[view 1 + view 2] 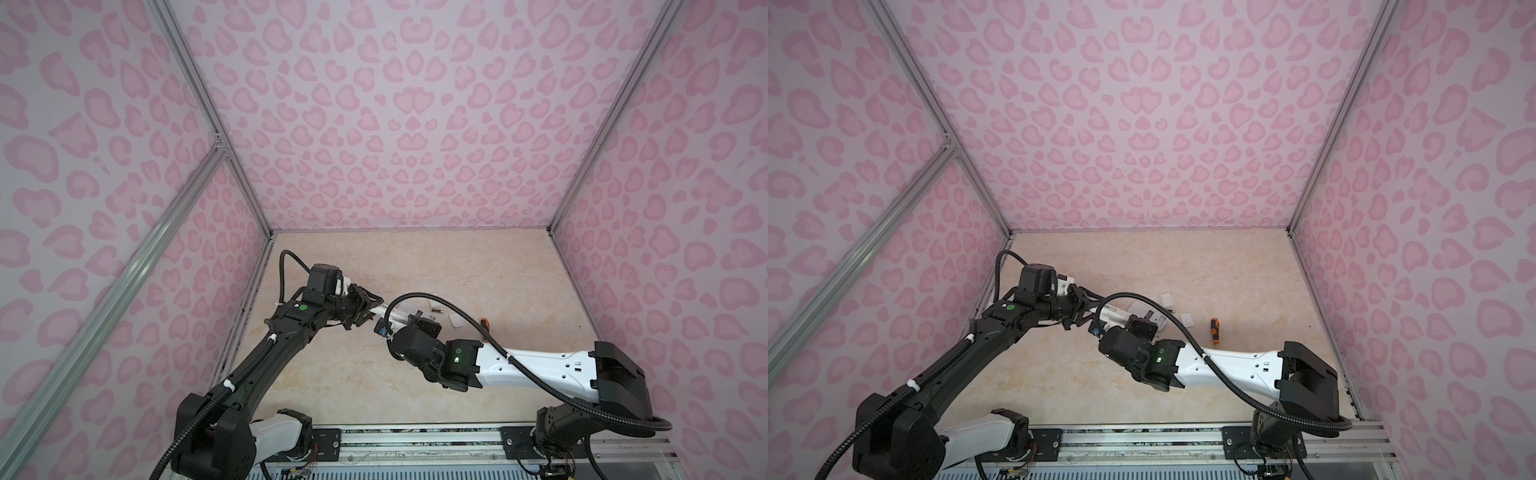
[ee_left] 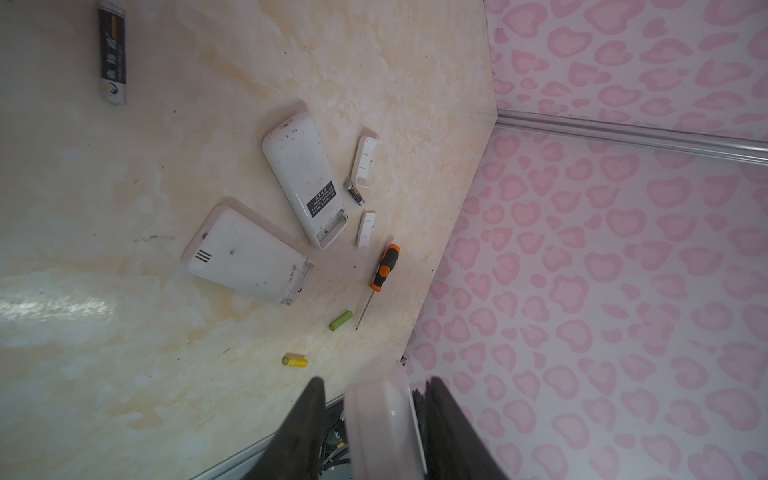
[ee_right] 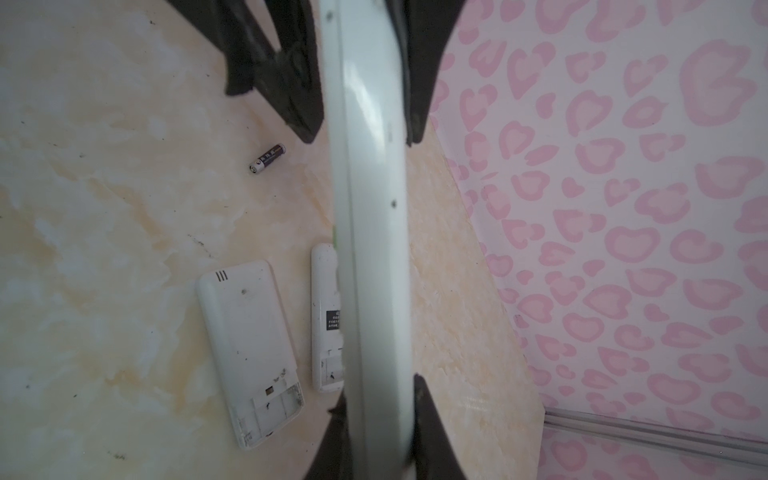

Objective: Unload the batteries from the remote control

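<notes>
Aloft: one remote between two grippers

The right gripper (image 3: 380,395) is clamped on the held remote (image 3: 370,208) above the beige marble-look table (image 1: 457,270); the left gripper (image 2: 374,382) straddles its other end, but whether those jaws pinch it I cannot tell. Loose on the table lie a black battery (image 3: 268,159), a green battery (image 2: 340,321) and a yellow battery (image 2: 295,360), near a broad face-down remote (image 2: 245,257) and a slim remote (image 2: 303,174). Pink heart-spotted walls (image 1: 395,104) enclose it.

We log a marble-look table (image 2: 124,208) bearing two white remotes (image 2: 249,257), two covers (image 2: 365,162), a screwdriver (image 2: 384,268) and four loose batteries (image 2: 112,52).
</notes>
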Controlling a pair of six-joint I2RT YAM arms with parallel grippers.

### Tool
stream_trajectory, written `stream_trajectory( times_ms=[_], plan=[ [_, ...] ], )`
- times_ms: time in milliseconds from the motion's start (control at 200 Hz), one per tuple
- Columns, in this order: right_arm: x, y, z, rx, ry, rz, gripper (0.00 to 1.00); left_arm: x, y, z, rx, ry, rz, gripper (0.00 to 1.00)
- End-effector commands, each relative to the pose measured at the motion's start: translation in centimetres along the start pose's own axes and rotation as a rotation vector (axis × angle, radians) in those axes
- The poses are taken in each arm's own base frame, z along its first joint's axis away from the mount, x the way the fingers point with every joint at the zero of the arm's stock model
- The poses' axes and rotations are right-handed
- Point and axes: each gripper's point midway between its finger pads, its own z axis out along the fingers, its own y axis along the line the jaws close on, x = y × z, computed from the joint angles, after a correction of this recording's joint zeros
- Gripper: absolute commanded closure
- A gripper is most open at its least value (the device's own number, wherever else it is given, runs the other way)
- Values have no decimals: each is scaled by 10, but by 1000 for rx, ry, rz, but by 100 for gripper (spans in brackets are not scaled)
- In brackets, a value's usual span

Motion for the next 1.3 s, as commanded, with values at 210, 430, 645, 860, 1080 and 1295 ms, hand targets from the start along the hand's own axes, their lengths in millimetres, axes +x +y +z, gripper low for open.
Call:
stream_trajectory(
  times_ms=[210,430,645,860,1080,1295],
  plan=[
    [-3,-3,0,32,-1,7,83,3,-2,7,22,25,-11,74],
    [-6,-4,-5,8,-20,76,57,1,-8,6,34,12,8,88],
    [-21,-2,-24,-142,-46,358,33,-27,-1,-2,17,-104,99,96],
    [-34,-7,-24,-394,-144,825,34,-59,26,-18,14,-262,138,96],
    [-46,-33,-19,-564,-210,1142,41,-40,-13,-31,217,-221,392,96],
    [-51,-42,-15,-666,-239,1334,35,-21,-45,-57,367,-255,529,96]
  ],
)
